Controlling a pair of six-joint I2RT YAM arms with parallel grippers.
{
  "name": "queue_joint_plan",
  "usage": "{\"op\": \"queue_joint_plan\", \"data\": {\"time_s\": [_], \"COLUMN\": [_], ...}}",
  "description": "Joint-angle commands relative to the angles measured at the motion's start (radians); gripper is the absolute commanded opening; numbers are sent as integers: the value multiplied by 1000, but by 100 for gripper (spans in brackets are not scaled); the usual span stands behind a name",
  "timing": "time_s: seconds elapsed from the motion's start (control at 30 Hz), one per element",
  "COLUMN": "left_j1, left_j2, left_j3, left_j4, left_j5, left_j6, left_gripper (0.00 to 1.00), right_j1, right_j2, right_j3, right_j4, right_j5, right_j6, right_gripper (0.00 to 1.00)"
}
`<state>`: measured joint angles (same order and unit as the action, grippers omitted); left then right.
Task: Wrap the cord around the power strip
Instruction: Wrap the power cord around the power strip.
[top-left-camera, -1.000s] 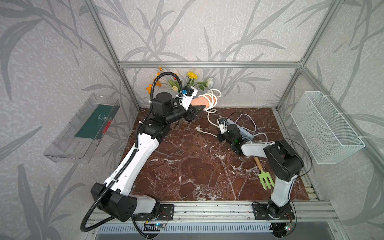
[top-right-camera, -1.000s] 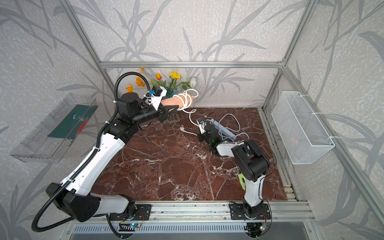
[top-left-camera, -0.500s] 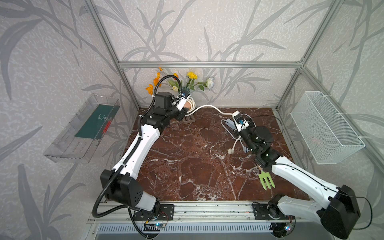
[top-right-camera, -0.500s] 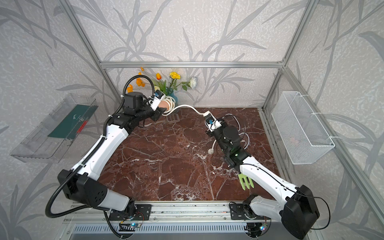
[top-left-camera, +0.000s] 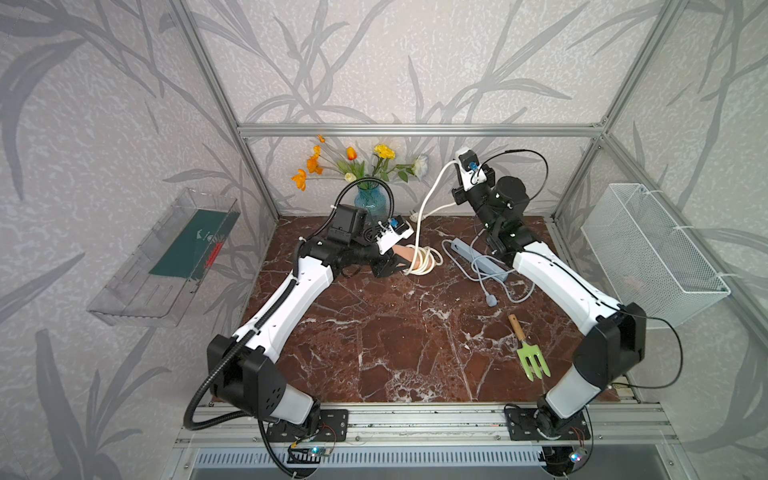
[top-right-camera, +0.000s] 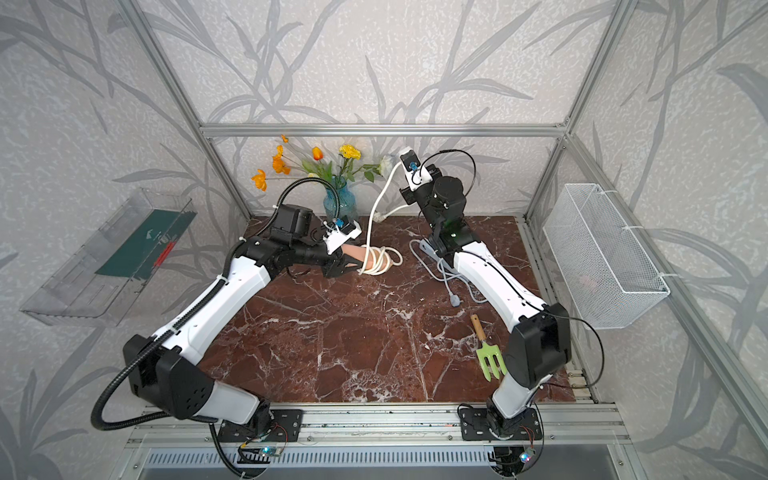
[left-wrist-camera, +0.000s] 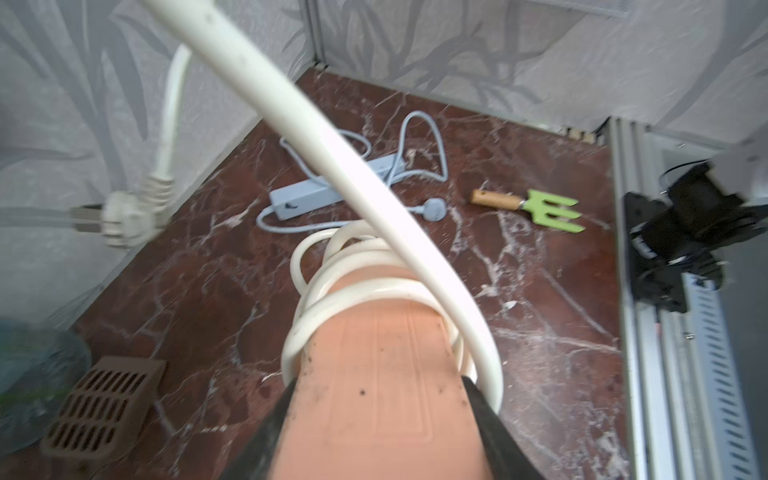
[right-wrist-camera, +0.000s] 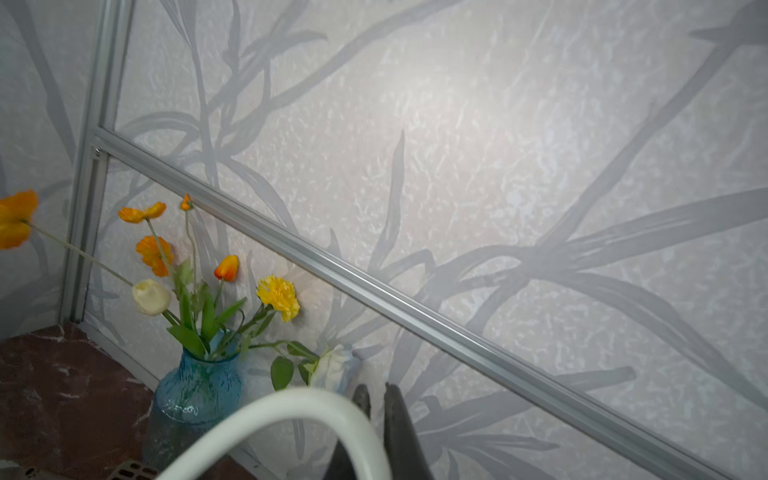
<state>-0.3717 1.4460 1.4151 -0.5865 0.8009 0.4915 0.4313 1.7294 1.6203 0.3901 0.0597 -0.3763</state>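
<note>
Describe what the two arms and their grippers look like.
The left arm and right arm have white link shells and black joint housings. A black corrugated hose runs along the left arm, and a thin black cable trails from the right. Each wrist carries a white camera mount. The left gripper and right gripper have dark fingers.

The left arm is reaching forward and low from its base, elbow bent, wrist angling in toward the centre. The left gripper is lying roughly level, its jaws clamping the strip by its two long sides. The right arm is stretching far back, forearm rising steeply and wrist lifting high. The right gripper is pointing away from its base, fingers nearly touching, pinching the cord and holding it aloft.
</note>
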Motion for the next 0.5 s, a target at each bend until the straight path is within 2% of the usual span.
{"op": "queue_joint_plan", "data": {"time_s": [0.0,0.07,0.13,0.23,0.3,0.4,0.47], "left_j1": [5,27,55,66,74,99,111], "left_j2": [-123,-164,-202,-221,-221,-218,-208], "left_j3": [-19,-29,-63,-84,-54,-18,23], "left_j4": [89,191,454,748,792,856,829], "left_j5": [249,314,387,393,346,213,88], "left_j6": [-77,-169,-373,-569,-589,-599,-567], "left_gripper": [0,0,0,0,0,0,0], "right_j1": [-50,-65,-64,-50,-35,-3,29], "right_j2": [93,139,174,203,203,159,120], "right_j3": [78,90,80,30,-28,-160,-244], "right_j4": [-67,-99,-124,-140,-125,-73,-45], "right_j5": [-2,-26,-58,-72,-70,-71,-63], "right_j6": [83,108,129,151,166,196,194], "right_gripper": [0,0,0,0,0,0,0]}}
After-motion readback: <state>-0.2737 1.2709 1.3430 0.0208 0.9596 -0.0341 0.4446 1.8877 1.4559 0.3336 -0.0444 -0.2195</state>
